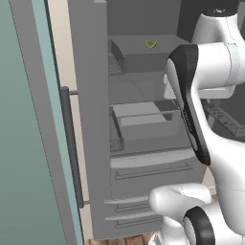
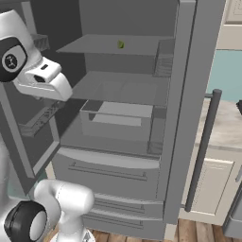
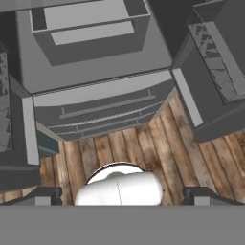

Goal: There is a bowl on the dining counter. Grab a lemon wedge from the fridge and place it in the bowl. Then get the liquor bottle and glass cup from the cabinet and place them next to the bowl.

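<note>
Lemon wedge (image 1: 150, 43) sits on the upper shelf (image 2: 94, 46) of the open fridge (image 1: 95, 119); your end effector (image 3: 122, 195), fingers spread wide and empty, points down at the wooden floor (image 3: 143, 143).

Premises: a domestic kitchen, rendered. Evidence: a grey steel fridge (image 2: 142, 118) standing open, with shelves, crisper bin and lower drawers; cream cabinet (image 2: 210, 184) to its right; wooden plank floor (image 3: 143, 143); teal wall (image 1: 19, 143) at left.
</note>
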Controlling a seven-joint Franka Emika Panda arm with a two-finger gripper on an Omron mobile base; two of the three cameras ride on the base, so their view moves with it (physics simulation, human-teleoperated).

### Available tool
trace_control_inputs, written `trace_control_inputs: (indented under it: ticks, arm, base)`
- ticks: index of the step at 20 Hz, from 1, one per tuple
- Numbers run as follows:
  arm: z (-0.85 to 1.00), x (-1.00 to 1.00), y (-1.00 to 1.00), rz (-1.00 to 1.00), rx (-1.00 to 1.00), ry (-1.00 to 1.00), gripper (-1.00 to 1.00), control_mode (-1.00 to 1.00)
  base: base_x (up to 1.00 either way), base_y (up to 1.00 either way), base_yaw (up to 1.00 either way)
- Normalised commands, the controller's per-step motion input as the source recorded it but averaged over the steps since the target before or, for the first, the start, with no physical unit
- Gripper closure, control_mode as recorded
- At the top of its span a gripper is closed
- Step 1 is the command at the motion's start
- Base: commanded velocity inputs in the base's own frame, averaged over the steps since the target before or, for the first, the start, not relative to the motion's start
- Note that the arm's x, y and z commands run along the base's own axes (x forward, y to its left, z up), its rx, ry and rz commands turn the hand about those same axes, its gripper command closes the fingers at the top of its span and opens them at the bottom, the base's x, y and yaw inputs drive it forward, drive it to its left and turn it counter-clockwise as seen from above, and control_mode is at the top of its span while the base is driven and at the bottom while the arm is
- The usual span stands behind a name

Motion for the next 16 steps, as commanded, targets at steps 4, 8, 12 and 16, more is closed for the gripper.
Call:
trace_control_inputs:
  ticks: [4, 8, 12, 16]
  arm:
    - [0.0, 0.0, 0.0, 0.0, 0.0, 0.0, -1.0, 1.0]
    - [0.0, 0.0, 0.0, 0.0, 0.0, 0.0, -1.0, 1.0]
    - [0.0, 0.0, 0.0, 0.0, 0.0, 0.0, -1.0, 1.0]
    - [0.0, 0.0, 0.0, 0.0, 0.0, 0.0, -1.0, 1.0]
  base:
    - [0.21, -0.65, 0.0]
    - [0.43, -0.6, 0.01]
    - [0.57, -0.12, 0.02]
    - [0.67, 0.15, 0.0]
